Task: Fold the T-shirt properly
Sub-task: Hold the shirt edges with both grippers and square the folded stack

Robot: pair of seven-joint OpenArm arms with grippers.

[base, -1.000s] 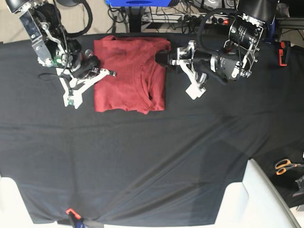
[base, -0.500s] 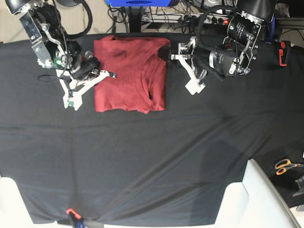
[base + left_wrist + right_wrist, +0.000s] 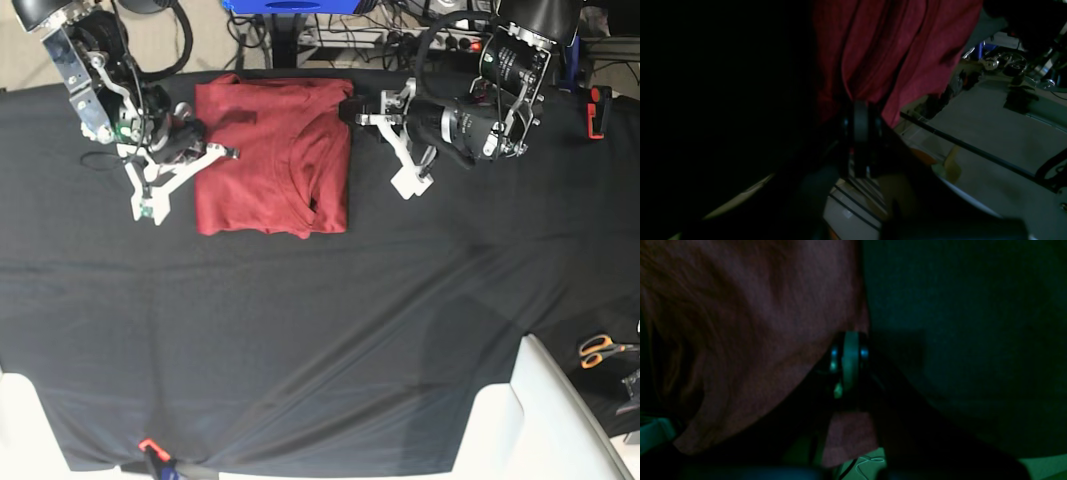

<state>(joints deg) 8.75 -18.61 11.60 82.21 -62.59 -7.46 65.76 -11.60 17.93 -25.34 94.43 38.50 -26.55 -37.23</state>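
Observation:
The brick-red T-shirt (image 3: pixel 270 155) lies folded in a rough rectangle on the black table cloth (image 3: pixel 320 330) at the back. My left gripper (image 3: pixel 350 108) is at its far right corner. In the left wrist view the gripper (image 3: pixel 860 115) is shut with bunched T-shirt fabric (image 3: pixel 887 50) pinched in it. My right gripper (image 3: pixel 200 138) is at the shirt's left edge. In the right wrist view the gripper (image 3: pixel 849 341) is shut on the T-shirt's edge (image 3: pixel 756 323).
Orange-handled scissors (image 3: pixel 600 348) lie at the right edge. White blocks sit at the front right (image 3: pixel 560 420) and front left (image 3: pixel 20 420). A small red clip (image 3: pixel 150 447) is at the front edge. Cables and a power strip (image 3: pixel 440 40) lie behind the table.
My left gripper has moved back and a little left along the shirt's right corner. My right gripper has shifted slightly left and back, and the shirt's left edge went with it.

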